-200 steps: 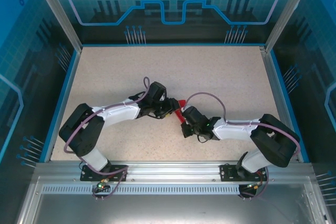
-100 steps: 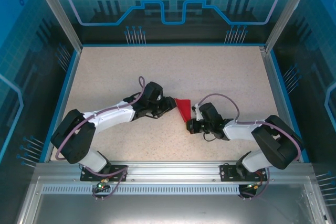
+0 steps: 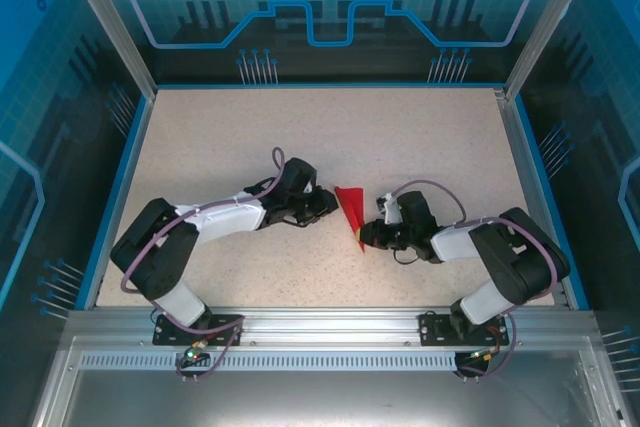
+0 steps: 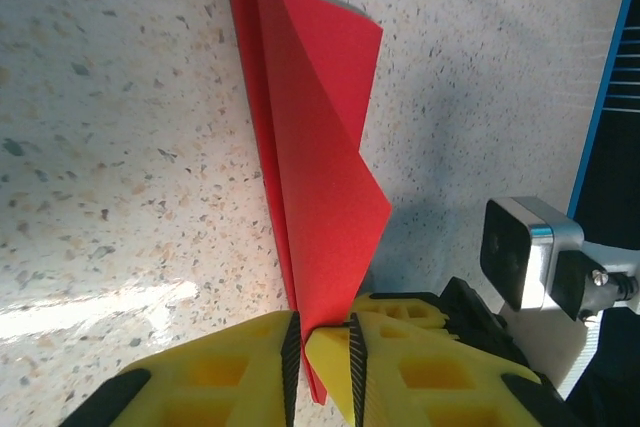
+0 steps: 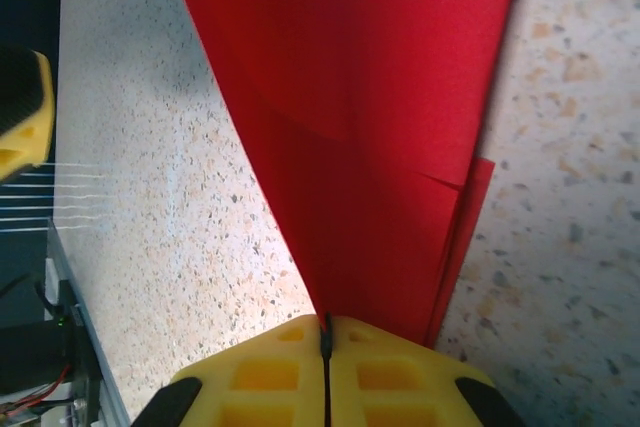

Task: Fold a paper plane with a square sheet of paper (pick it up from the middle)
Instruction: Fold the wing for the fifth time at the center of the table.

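Right gripper (image 5: pixel 325 327) pinching paper plane (image 5: pixel 350 97); left gripper (image 4: pixel 320 335) narrow beside paper, empty

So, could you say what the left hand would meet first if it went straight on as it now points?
The folded red paper: its edge sits ahead of the fingers of the left hand, so it would likely push into that. The right hand grips the same paper, off to one side.

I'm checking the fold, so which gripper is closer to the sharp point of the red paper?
Right. The right gripper is clamped on the red paper beside its point; the left gripper is just off the paper's edge on the left arm's side, farther toward the wide end.
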Robot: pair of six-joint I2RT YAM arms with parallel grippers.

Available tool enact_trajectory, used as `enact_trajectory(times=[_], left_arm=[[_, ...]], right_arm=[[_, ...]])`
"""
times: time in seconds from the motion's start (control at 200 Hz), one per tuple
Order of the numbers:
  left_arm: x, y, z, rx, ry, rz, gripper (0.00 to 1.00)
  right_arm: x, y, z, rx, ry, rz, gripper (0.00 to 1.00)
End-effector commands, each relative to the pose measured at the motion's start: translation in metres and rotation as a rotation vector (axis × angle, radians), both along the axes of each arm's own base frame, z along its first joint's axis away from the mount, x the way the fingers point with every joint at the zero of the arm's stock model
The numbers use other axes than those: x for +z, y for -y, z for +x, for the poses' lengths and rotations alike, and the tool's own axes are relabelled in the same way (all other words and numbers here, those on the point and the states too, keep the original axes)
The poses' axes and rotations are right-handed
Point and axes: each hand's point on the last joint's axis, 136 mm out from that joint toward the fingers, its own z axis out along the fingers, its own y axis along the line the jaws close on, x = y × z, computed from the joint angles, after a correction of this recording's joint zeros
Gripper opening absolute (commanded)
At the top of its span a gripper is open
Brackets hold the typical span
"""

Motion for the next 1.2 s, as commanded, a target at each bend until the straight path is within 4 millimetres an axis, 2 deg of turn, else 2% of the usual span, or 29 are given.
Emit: enact_trajectory(times=[0.0,0.355,0.69,1.01,1.195], left_arm=[[0.007,0.022,0.001,-0.065,0.023,-0.068,0.23],[0.008,0.054,0.008,-0.149,0.046,-0.161,0.23],[-0.010,0.070,0.017,-0.177,0.031,-0.170,0.23],[-0.006,0.069,0.017,-0.189,0.074,-0.174,0.25],[-0.012,0.067,0.017,-0.186,0.071,-0.166,0.25]], right_arm=[[0.004,0.001,0.001,-0.010,-0.026,0.074,0.06],[-0.005,0.010,0.006,-0.057,-0.130,0.178,0.06],[-0.013,0.019,0.005,-0.084,-0.165,0.187,0.06],[-0.020,0.023,0.007,-0.123,-0.229,0.229,0.06],[-0.029,0.026,0.004,-0.149,-0.287,0.232,0.05]])
